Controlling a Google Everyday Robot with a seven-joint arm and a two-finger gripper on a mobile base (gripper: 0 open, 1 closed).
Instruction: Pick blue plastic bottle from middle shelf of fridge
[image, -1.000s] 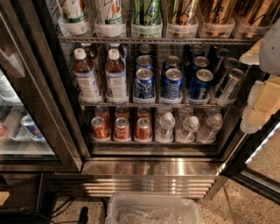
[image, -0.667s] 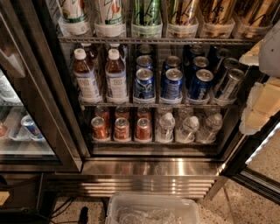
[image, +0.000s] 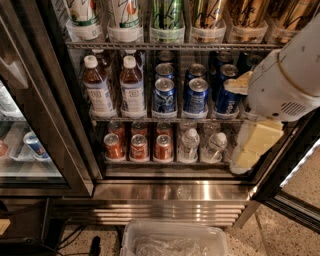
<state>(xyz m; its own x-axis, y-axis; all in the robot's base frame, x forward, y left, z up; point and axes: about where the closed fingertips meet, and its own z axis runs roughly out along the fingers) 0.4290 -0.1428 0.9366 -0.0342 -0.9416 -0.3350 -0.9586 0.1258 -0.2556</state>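
The fridge stands open in front of me. On its middle shelf two brown-drink bottles stand at the left. The blue plastic bottle is the right one, with a white cap, a pale blue label and a small square logo. The redder bottle stands to its left and blue cans to its right. My gripper hangs below the white arm at the right, in front of the right ends of the middle and bottom racks. It is well apart from the bottle.
Tall cans fill the top rack. Orange cans and water bottles fill the bottom rack. A second cooler stands at the left. The fridge's door frame is at the right. A clear plastic bin lies on the floor.
The arm and gripper have moved left and down into view, now covering the rightmost cans of the middle shelf. The bottles and cans have not moved.
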